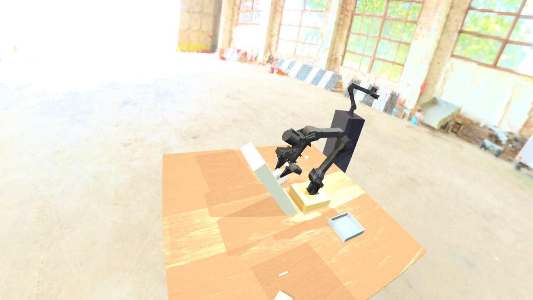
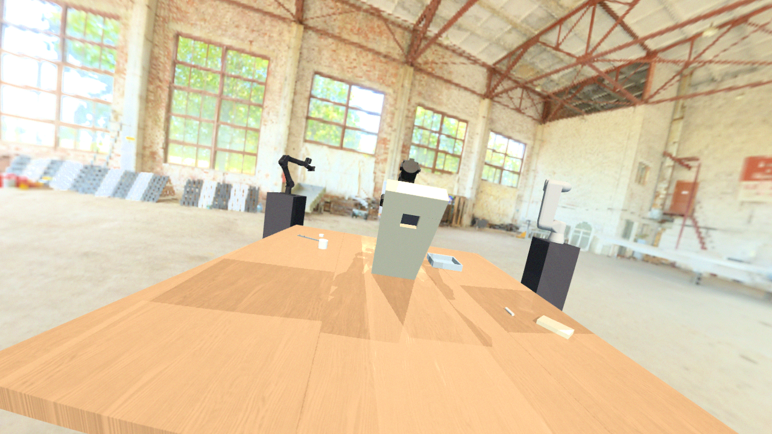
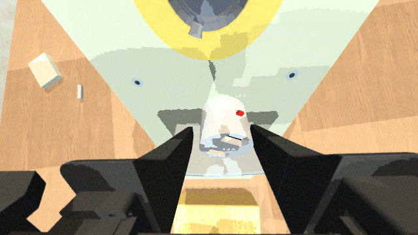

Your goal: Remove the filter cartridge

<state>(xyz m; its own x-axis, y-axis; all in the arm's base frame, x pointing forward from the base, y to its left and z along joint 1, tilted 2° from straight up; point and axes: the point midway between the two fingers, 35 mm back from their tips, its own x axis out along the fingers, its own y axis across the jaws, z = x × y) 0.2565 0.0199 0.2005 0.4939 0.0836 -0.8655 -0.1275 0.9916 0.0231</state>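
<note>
Standing apart, the fingers are seen low in the wrist view, one on each side of the filter cartridge. They appear not to be clamped on it, though the slivers of space at its sides are too thin for contact to be ruled out. This straddling pose is judged to be a set-up for a side grasp on the round body.

The cartridge is out of its socket, which is left dark and vacant inside the yellow ring at the top of the frame. The cartridge lies at frame centre against the lower part of the panel, seemingly on a pale ledge. Its slotted face is turned towards the camera and a red mark shows on its side. Only one slot can be made out clearly.

In the top view the cartridge is reduced to a white patch beside the leaning panel, and the fingers are hard to separate from the arm. The tray is set well apart on the table, towards the lower right, so a carry is still required. In the exterior view the cartridge and fingers are hidden behind the panel.
</note>
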